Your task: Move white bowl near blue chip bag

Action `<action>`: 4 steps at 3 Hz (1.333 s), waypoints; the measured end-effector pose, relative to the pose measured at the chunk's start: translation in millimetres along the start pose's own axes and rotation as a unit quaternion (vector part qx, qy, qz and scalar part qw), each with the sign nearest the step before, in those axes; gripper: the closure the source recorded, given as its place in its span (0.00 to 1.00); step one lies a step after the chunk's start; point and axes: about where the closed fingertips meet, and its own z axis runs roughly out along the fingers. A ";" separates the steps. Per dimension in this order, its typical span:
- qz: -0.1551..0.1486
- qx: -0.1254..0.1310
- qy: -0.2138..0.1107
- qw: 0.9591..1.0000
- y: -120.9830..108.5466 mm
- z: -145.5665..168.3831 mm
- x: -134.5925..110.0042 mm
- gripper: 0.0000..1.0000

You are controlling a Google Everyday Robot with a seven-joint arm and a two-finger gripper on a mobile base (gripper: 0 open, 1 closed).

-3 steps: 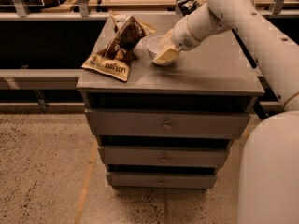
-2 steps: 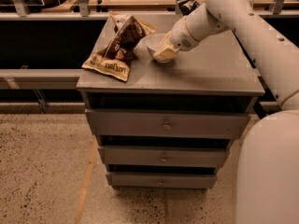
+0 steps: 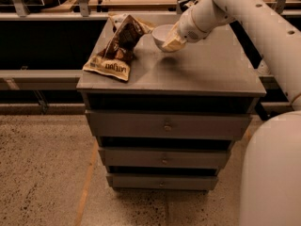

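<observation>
Camera view: white bowl (image 3: 161,34) between gripper (image 3: 172,42) jaws

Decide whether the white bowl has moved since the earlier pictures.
Yes: held by the end effector, the white bowl has risen, now higher against the brown snack bag.

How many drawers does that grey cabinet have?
3: the top drawer, middle drawer and bottom drawer, stacked in the grey cabinet. None look hidden. The gripper is above its top, shut on the round white bowl.

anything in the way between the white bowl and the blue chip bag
Can't tell: no blue chip bag is in view. The gripper holds the white bowl right beside the brown snack bag, only bare cabinet top between; the bag lies nearer the front edge.
</observation>
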 end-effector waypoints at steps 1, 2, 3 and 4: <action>-0.017 0.071 0.035 0.997 -36.1 -23.4 10.5 1.00; 0.006 0.128 0.056 0.990 -62.7 -38.4 34.0 1.00; 0.010 0.136 0.054 0.989 -66.6 -37.8 33.6 1.00; 0.012 0.141 0.058 0.988 -69.7 -32.6 35.6 1.00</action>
